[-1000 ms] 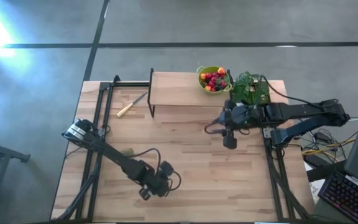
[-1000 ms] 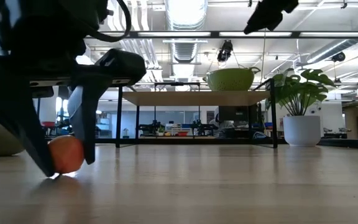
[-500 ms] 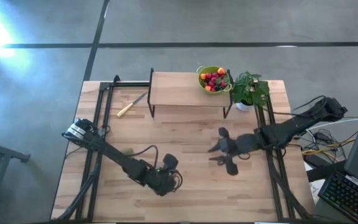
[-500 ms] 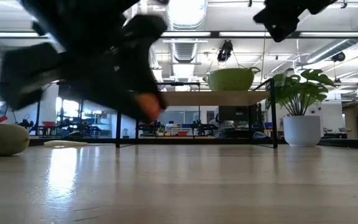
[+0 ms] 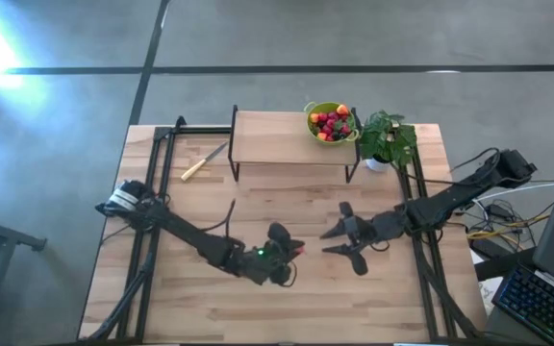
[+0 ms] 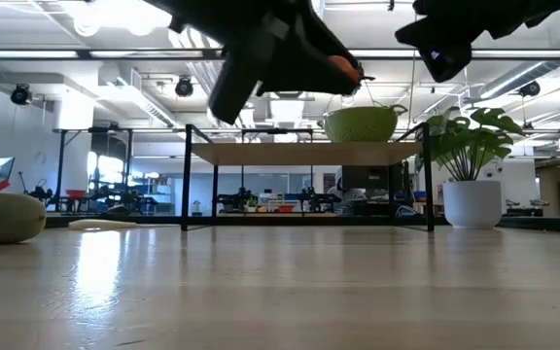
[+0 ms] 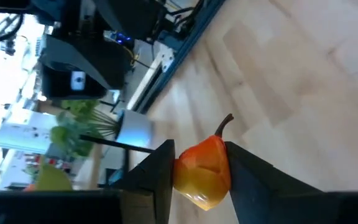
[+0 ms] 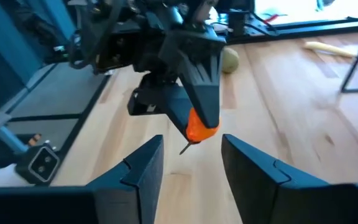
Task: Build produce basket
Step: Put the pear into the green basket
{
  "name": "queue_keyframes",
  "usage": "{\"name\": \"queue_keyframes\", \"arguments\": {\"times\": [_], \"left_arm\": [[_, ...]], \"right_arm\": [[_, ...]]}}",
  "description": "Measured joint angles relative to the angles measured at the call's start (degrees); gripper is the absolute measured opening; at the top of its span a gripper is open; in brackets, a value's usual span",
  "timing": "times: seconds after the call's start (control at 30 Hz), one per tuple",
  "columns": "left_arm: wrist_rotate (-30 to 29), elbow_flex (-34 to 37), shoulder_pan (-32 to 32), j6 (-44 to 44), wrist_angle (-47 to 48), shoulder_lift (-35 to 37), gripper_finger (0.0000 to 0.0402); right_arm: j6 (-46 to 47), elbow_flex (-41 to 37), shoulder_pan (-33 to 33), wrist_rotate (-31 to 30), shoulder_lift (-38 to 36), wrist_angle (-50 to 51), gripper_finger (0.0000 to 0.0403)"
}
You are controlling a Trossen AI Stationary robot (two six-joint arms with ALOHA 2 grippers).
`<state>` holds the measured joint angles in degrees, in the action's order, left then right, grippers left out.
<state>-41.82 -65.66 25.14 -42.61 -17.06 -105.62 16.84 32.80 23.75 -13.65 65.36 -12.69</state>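
From above, the fruit the left gripper [image 5: 294, 252] carries is only a reddish speck at the fingertips, and its shape cannot be read there. The left wrist view settles it: a small orange-red pear-like fruit [image 7: 204, 172] with a dark stem sits pinched between the two dark fingers [image 7: 157, 174], lifted clear of the wooden table [image 5: 287, 207]. In the low view the same fruit [image 6: 343, 66] is a small orange patch half buried under the dark bulk of the gripper, high above the tabletop. A greenish oval fruit [image 6: 3, 217] lies on the table at the far left of that view, cut off by the frame edge; from overhead it is hidden under the left arm.

The left arm stretches low and diagonal from its base at the table's left edge toward the middle. The right arm reaches in from the right side, and its gripper [image 5: 339, 240] faces the left one with its fingers spread apart and empty, close to the fruit but not touching it; the right wrist view shows the fruit [image 8: 201, 127] hanging just beyond those open fingers.

The lime-green produce basket [image 5: 332, 122] stands on the raised wooden shelf [image 5: 277, 137] at the back, already holding red, orange and dark berries, just beside a potted plant [image 5: 387, 140]. A yellow-handled knife [image 5: 203, 162] lies left of the shelf.
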Motion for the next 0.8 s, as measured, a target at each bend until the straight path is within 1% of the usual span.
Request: {"name": "queue_keyframes", "arguments": {"times": [0.1,0.2,0.3,0.4,0.57,0.8], "left_arm": [[-0.2,-1.1,-1.1,-3.4,-0.6,0.0,0.0130],[-0.2,-2.0,-2.3,-9.7,-2.8,0.0,0.0130],[-0.1,-3.2,-3.6,-16.4,-4.7,0.0,0.0130],[-0.2,-4.3,-4.9,-20.8,-5.9,0.0,0.0130],[-0.1,-5.7,-6.4,-22.3,-5.9,0.0,0.0130],[-0.1,-6.5,-6.6,-24.2,-6.1,0.0,0.0130]], "right_arm": [[1.3,-0.3,-0.1,-1.6,0.0,0.1,0.0165],[2.7,-0.3,-0.1,-2.4,0.0,0.1,0.0169],[4.4,-0.3,-0.1,-5.6,0.0,0.1,0.0171],[5.6,-0.3,-0.2,-7.8,0.0,0.1,0.0168],[5.7,-0.3,-0.1,-9.4,0.0,0.1,0.0155],[5.5,-0.3,-0.2,-13.9,0.0,0.1,0.0137]]}}
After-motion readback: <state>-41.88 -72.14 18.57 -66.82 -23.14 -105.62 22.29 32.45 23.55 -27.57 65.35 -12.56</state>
